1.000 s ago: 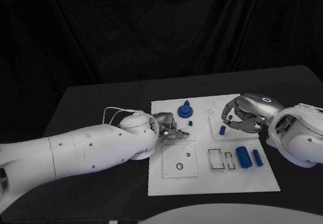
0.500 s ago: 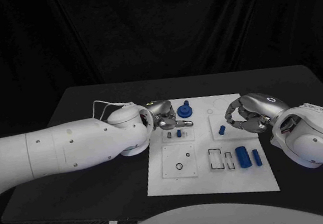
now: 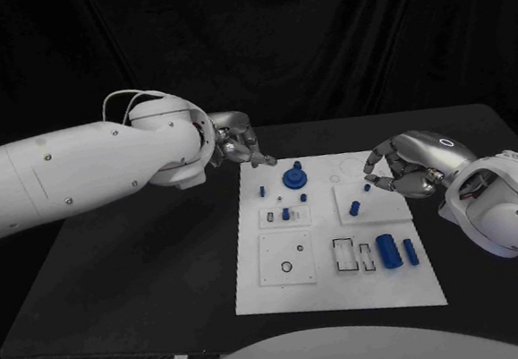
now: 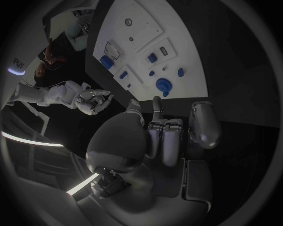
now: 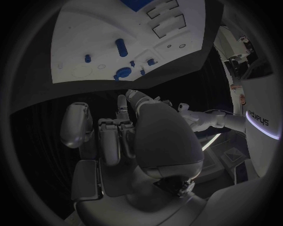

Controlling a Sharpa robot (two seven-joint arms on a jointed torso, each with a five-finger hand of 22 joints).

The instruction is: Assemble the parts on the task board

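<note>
The white task board (image 3: 340, 290) lies in the middle of the black table. On it are a round blue part (image 3: 294, 177), some small blue parts (image 3: 287, 214) below it, a blue peg (image 3: 354, 209) and two blue cylinders (image 3: 399, 252). My left hand (image 3: 238, 142) hangs high above the table, off the board's far left corner, its fingers loosely bent and holding nothing. My right hand (image 3: 400, 164) hovers over the board's right edge with its fingers arched and nothing in them. The left wrist view shows my left hand (image 4: 159, 136) well above the board (image 4: 177, 33).
Rectangular recesses (image 3: 348, 255) sit near the cylinders, and a square plate with a small ring (image 3: 286, 257) is at the board's near left. Bare black table (image 3: 141, 268) lies left of the board. The right wrist view shows the board (image 5: 88, 33) beyond my right hand (image 5: 141, 136).
My left hand has lifted off the small parts on the board and risen up and back to the far left. My right hand has drifted slightly to the right.
</note>
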